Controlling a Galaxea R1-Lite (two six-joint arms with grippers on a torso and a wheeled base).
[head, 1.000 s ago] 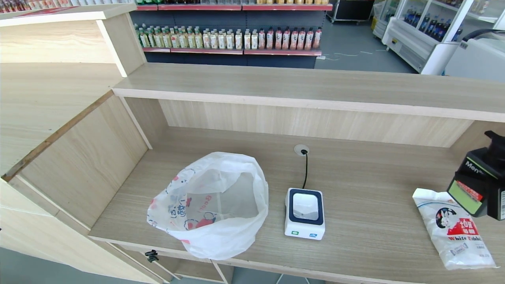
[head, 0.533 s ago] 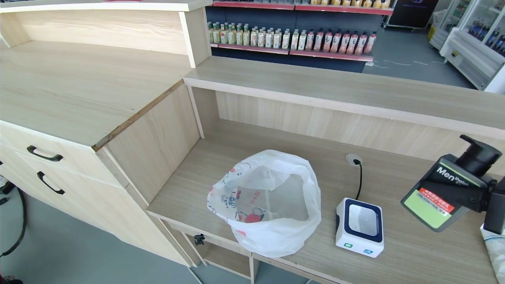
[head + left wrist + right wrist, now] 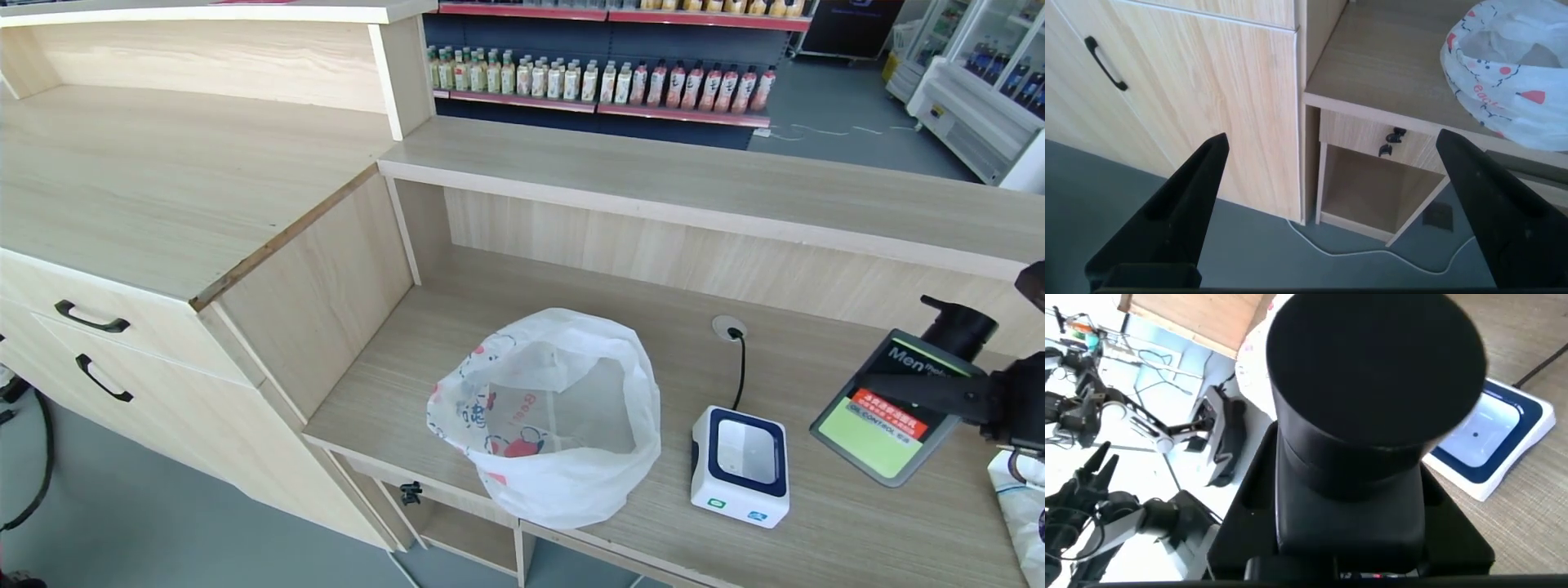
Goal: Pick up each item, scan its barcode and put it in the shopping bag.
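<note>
Black and tilted, the pump bottle (image 3: 886, 408) hangs above the wooden counter (image 3: 816, 359) with the right gripper (image 3: 971, 398) clamped across its body. The scanner (image 3: 740, 465) sits just to that gripper's left and lower, with the open shopping bag (image 3: 555, 425) farther left beyond it. A white packet (image 3: 1020, 514) lies just below the gripper. The left gripper (image 3: 1331, 143) hangs low in front of the counter, fingers spread wide, with the bag up ahead of it.
</note>
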